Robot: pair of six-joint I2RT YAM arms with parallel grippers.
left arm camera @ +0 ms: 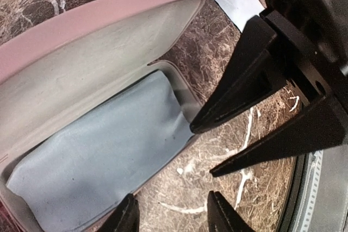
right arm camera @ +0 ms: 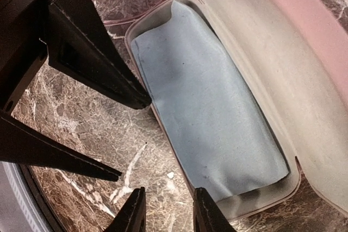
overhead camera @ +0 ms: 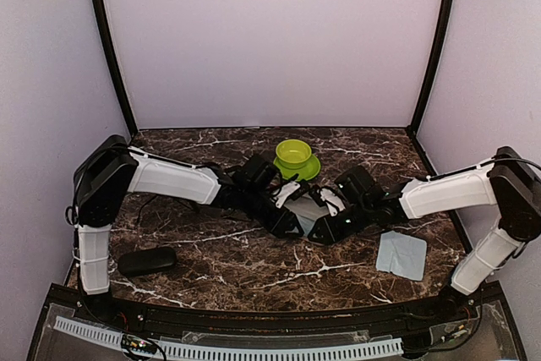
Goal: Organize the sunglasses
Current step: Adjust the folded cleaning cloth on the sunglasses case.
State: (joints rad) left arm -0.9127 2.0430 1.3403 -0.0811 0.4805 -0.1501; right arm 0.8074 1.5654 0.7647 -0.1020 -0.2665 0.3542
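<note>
Part of the sunglasses shows beside the case. The pink case (overhead camera: 308, 208) lies open at mid-table between both grippers. Its lid (left arm camera: 81, 31) is raised and a blue cloth (left arm camera: 103, 161) fills its tray; the cloth also shows in the right wrist view (right arm camera: 212, 118). My left gripper (overhead camera: 288, 221) (left arm camera: 171, 218) is open and empty, over the marble beside the case's front rim. My right gripper (overhead camera: 325, 226) (right arm camera: 168, 213) is open and empty, facing it, one finger (right arm camera: 209, 215) by the tray's corner. One tip of each gripper sits at the case rim.
A green cup on a green saucer (overhead camera: 293, 156) stands just behind the case. A black oblong hard case (overhead camera: 147, 260) lies at the front left. A pale blue-grey cloth (overhead camera: 401, 254) lies at the front right and shows in the left wrist view (left arm camera: 239, 5).
</note>
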